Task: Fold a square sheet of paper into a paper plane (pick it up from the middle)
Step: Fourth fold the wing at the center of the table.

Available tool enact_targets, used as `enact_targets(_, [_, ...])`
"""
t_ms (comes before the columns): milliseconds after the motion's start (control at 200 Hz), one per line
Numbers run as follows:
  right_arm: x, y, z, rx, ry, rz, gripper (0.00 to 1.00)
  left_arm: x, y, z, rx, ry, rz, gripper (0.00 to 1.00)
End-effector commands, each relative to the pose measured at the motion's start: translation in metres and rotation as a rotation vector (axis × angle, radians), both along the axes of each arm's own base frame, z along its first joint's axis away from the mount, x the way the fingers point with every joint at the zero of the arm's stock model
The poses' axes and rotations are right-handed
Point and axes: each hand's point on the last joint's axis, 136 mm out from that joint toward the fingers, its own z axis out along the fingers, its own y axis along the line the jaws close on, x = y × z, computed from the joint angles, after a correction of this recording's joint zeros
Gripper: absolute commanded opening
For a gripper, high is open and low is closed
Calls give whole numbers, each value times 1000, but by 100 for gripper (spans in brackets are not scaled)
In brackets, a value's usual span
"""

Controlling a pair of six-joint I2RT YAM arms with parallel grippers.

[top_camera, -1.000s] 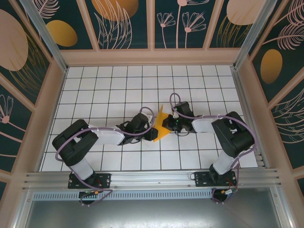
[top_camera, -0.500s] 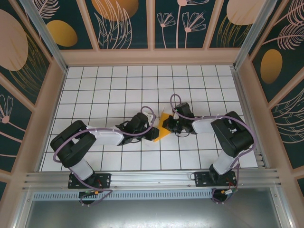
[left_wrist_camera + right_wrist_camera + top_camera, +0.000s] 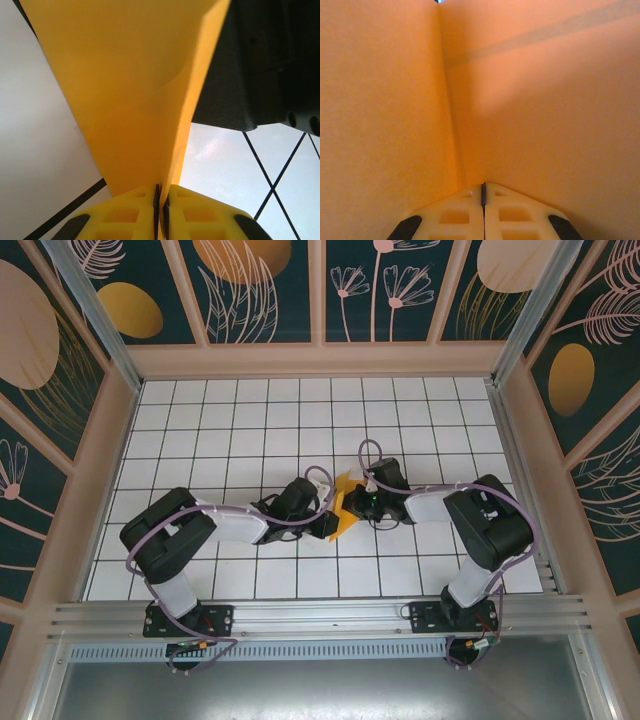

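The orange-yellow paper (image 3: 342, 512) stands on edge just off the middle of the white tiled table (image 3: 230, 430), toward 4 o'clock. The left gripper (image 3: 329, 512) meets it from 9 o'clock and the right gripper (image 3: 353, 505) from 3 o'clock. From above, black wrists and purple cables (image 3: 318, 476) cover both sets of fingertips and much of the paper's outline, so its folded shape is hard to read.

In the left wrist view the yellow fingers (image 3: 200, 217) are pressed together, pinching the paper's narrow lower end. The paper fans upward and is cut off at 12 o'clock. The right gripper's black body blocks the 2 o'clock corner, blurred.

In the right wrist view the cream fingers (image 3: 520, 220) are also closed tight, with the paper rising from their seam. A crease runs from there up toward 11 o'clock. The paper's edges are cut off on every side. A faint darker band crosses at 1 o'clock; I cannot tell whether it is shadow or fold.
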Motion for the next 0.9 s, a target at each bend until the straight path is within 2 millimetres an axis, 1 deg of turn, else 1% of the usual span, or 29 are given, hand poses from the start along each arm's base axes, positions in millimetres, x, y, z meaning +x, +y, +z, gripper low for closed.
enact_targets(0, [-3,-6,-6,-29,2,-18,8,0,-6,-2,6,-1,-31,13])
enact_targets(80, [0,-8,2,-39,-17,-27,9,0,-5,-5,13,4,-30,12])
enact_targets(170, [4,-13,16,-47,-53,-48,11,0,-5,-10,19,15,-24,10])
enact_targets(215, [5,-19,21,-65,-66,-73,12,0,-6,-9,13,16,-23,10])
enact_targets(290, [5,-32,23,-101,-76,-119,12,0,-7,-6,1,14,-23,10])
enact_targets(350, [3,-39,27,-100,-88,-145,12,1,-9,-3,-10,7,-27,10])
enact_targets(510, [-7,-36,47,-12,-140,-130,10,3,-17,5,-29,7,-62,10])
enact_targets(605, [-12,-31,58,36,-166,-98,8,5,-19,6,-30,14,-77,11])
enact_targets(761, [-16,-28,61,51,-166,-72,8,8,-21,4,-19,31,-106,12])
enact_targets(891, [-15,-34,56,16,-156,-102,7,7,-24,-3,-3,51,-131,13])
